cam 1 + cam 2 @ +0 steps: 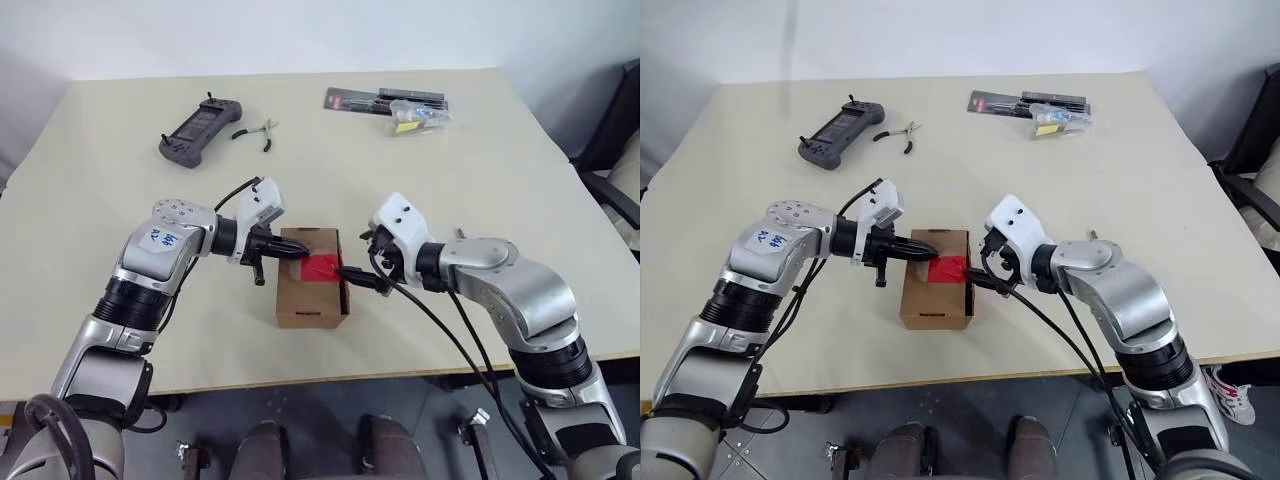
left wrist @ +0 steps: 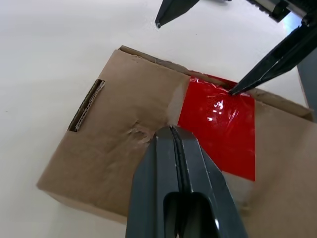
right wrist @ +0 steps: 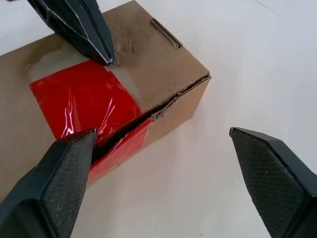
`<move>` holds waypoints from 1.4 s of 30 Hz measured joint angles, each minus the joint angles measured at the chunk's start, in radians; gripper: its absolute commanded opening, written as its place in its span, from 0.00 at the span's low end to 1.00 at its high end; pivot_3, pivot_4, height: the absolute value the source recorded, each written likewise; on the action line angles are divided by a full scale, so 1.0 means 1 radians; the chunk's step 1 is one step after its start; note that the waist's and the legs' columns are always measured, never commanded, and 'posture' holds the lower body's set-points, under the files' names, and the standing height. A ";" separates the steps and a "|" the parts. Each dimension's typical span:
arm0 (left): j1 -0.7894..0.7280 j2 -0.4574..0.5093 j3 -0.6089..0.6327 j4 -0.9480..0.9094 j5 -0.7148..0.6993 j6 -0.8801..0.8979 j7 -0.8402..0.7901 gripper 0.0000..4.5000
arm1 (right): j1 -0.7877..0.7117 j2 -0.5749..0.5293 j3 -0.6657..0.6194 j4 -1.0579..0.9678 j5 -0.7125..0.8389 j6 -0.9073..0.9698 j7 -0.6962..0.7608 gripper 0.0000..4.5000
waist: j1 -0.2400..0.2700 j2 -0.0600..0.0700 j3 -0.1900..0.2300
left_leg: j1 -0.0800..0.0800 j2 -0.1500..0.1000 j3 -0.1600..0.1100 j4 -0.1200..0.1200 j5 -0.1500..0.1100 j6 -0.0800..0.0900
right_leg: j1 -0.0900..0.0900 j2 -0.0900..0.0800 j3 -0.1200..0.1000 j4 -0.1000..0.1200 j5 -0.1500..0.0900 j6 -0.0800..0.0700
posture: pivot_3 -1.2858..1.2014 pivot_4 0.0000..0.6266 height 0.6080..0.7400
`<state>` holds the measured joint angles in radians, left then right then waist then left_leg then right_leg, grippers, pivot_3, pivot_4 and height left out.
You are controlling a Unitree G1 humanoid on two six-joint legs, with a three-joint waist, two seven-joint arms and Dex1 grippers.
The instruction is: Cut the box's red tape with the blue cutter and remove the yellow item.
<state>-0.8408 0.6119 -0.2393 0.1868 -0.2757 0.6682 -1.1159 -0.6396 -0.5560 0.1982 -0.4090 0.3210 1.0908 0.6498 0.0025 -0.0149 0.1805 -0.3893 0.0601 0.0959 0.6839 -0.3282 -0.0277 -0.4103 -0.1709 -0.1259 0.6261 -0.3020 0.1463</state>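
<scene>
Box point(image 1: 311, 278) sits on the bench point(image 1: 420, 190), near the front edge, roughly centre between both arms. Brown carton, top flaps down, red tape point(image 1: 322, 268) patch on the top face toward the box's 3 o'clock side; tape wraps over that edge and down the side wall. Top looks scuffed/dented beside the tape, small slot cut in the cardboard further out.

Left hand point(image 1: 923, 250) comes in from 9 o'clock of the box, fingers pressed together, nothing between them, tips over the box top right at the tape's near edge. Contact w/ cardboard: can't tell.

Right hand point(image 3: 163, 144) at 3 o'clock of the box, fingers spread wide, nothing held. One finger point(image 3: 54, 178) is at the taped edge of the box, the other point(image 3: 277, 173) hangs over bare bench beside the box.

Far side of bench, approx 12 o'clock from box: black handheld controller point(image 1: 200, 130), small pliers point(image 1: 262, 132) just beside it, and towards 1 o'clock a dark flat package point(image 1: 385, 100) w/ a clear packet w/ yellow label point(image 1: 418, 118) lying against it. All well apart from the box.
</scene>
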 measured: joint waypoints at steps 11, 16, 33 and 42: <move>0.029 -0.011 0.026 -0.004 0.001 -0.005 0.024 0.00 | 0.188 -0.155 0.073 -0.003 -0.055 -0.133 0.037 0.99 | -0.002 -0.002 -0.002 | 0.002 0.000 0.001 0.000 0.000 0.000 | 0.002 0.000 0.001 0.000 0.000 -0.001 | 0.52 0.24 1.00; 0.045 -0.012 0.038 -0.027 0.000 0.003 0.037 0.00 | 0.230 -0.135 -0.049 0.015 0.008 -0.063 0.032 0.99 | 0.002 -0.002 -0.002 | 0.002 0.000 0.001 0.001 0.000 0.000 | 0.002 0.000 0.002 0.000 0.000 -0.001 | 0.52 0.24 1.00; 0.070 -0.023 0.066 -0.032 0.001 0.009 0.070 0.00 | -0.012 0.128 -0.265 0.428 0.259 0.218 0.041 0.99 | -0.015 -0.003 -0.006 | 0.006 0.002 0.003 0.001 0.002 -0.001 | 0.003 0.002 0.004 0.001 0.002 -0.003 | 0.52 0.24 1.00; 0.101 0.006 0.079 -0.040 0.001 0.004 0.064 0.00 | -0.115 0.151 -0.173 0.605 0.241 0.154 0.112 0.99 | -0.037 -0.004 -0.014 | 0.012 0.003 0.004 -0.003 0.002 -0.002 | 0.005 0.004 0.006 0.002 0.002 -0.004 | 0.52 0.24 1.00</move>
<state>-0.7398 0.6178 -0.1608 0.1471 -0.2749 0.6721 -1.0523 -0.7544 -0.4048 0.0252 0.1962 0.5619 1.2451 0.7621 -0.0342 -0.0191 0.1662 -0.3775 0.0635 0.0997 0.6805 -0.3263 -0.0298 -0.4055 -0.1667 -0.1194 0.6279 -0.2998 0.1423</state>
